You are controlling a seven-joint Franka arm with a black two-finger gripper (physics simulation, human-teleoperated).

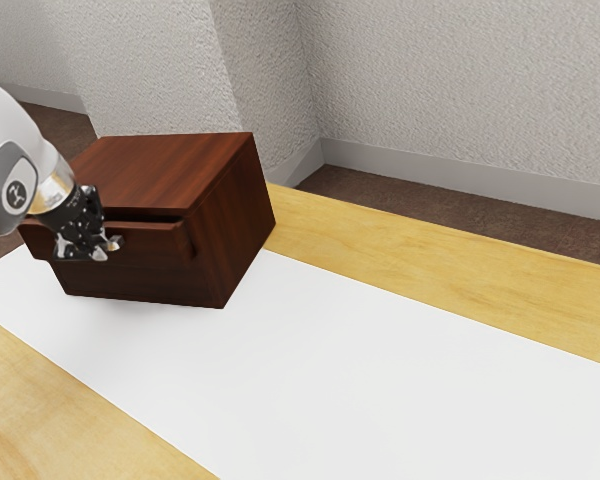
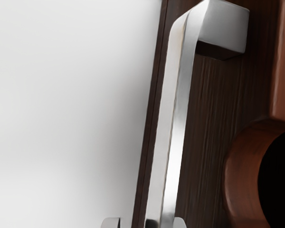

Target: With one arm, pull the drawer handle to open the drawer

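A dark wooden cabinet (image 1: 195, 180) stands on the white mat at the exterior view's left. Its drawer (image 1: 145, 240) sticks out a little from the cabinet body, with a dark gap along its top edge. My gripper (image 1: 88, 243) is at the drawer front, shut on the silver drawer handle (image 2: 173, 128). In the wrist view the bar-shaped handle runs lengthwise against the dark wood, and the fingertips (image 2: 112, 222) show on either side of its near end. The handle's mounting block (image 2: 225, 26) is at the far end.
The white mat (image 1: 310, 360) covers the middle of the light wooden table (image 1: 450, 260). A grey textured wall rises behind the cabinet. In the wrist view a round wooden recess (image 2: 256, 175) lies in the drawer front beside the handle.
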